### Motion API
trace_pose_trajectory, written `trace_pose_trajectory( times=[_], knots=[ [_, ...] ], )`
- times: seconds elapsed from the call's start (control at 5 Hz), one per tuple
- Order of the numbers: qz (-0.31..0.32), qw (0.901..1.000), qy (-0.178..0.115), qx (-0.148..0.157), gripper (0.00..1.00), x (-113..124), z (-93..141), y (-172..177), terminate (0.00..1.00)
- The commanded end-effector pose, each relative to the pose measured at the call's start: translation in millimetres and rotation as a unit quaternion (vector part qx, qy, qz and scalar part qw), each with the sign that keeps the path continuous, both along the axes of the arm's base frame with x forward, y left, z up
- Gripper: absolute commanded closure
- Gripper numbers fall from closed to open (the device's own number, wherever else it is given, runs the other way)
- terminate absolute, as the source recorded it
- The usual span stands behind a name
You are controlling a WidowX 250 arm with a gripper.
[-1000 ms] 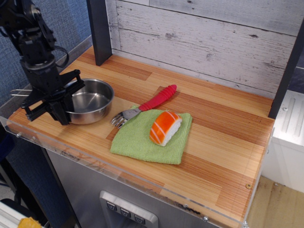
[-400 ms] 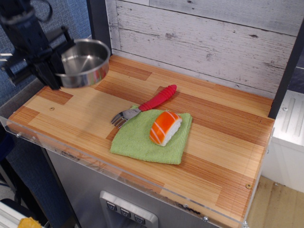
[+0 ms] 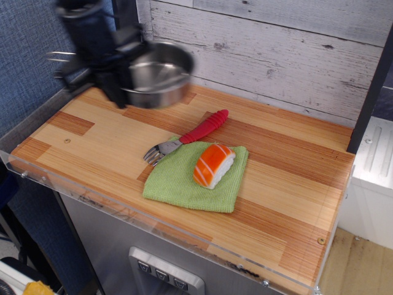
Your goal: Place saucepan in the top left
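Observation:
The saucepan is a small shiny steel pan, blurred by motion. It hangs in the air above the back left part of the wooden table, near the dark post. My black gripper is shut on the pan's left rim and carries it. The pan's thin wire handle sticks out to the left behind the gripper.
A red-handled metal fork lies mid-table, its tines by a green cloth. An orange-and-white sushi piece sits on the cloth. A dark post stands at the back left before a white plank wall.
The gripper lifted the saucepan off the front left of the table and carried it up, back and to the right. The fork, cloth and sushi have not moved.

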State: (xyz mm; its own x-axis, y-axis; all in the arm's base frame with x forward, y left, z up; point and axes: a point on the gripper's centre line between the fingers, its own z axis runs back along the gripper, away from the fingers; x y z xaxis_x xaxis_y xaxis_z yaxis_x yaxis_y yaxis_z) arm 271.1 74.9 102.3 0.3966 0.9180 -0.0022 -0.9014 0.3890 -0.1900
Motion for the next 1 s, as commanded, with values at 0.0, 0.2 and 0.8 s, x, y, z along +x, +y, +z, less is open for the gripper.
trace_pose_trajectory(
  times=[0.0,0.2,0.8],
  knots=[
    [-0.069,0.9975,-0.01,-0.009,1.0,34.4,-5.0,-51.5,0.0],
    [-0.078,0.9969,-0.002,-0.007,1.0,47.2,-20.7,-63.2,0.0],
    [-0.117,0.993,0.016,0.008,1.0,84.0,-78.8,-95.4,0.0]
  ],
)
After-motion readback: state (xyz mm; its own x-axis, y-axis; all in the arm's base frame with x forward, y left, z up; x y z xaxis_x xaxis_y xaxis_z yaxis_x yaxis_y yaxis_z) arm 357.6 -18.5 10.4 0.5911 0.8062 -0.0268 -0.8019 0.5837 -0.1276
